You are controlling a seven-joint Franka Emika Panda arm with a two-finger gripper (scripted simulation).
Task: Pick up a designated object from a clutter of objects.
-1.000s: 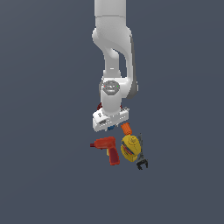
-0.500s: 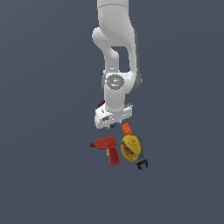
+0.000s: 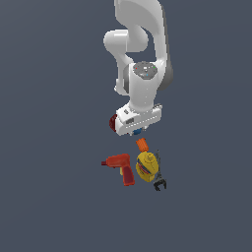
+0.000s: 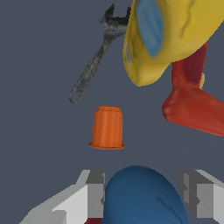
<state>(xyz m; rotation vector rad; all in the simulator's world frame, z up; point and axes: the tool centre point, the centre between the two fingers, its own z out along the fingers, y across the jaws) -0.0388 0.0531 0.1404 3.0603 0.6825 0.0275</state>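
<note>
The small blue ball (image 4: 142, 197) sits between my two fingers (image 4: 95, 194), and both pads touch its sides. My gripper (image 4: 144, 192) is shut on it. In the exterior view the blue ball (image 3: 137, 132) shows just under the white hand, with the gripper (image 3: 137, 131) held above the clutter of objects. Beyond the ball lie the orange piece (image 4: 107, 127), the yellow container (image 4: 175, 39), the red power drill (image 4: 192, 105) and the dark grey wrench (image 4: 94, 65).
The dark red bowl (image 3: 113, 123) is mostly hidden behind the hand in the exterior view. Below the hand lie the orange piece (image 3: 142, 144), red drill (image 3: 121, 168), yellow container (image 3: 146, 166) and wrench (image 3: 159, 180) on the grey floor.
The hand has shifted toward the exterior view's right and slightly upward. The drill, yellow container, orange piece and wrench have stayed where they were.
</note>
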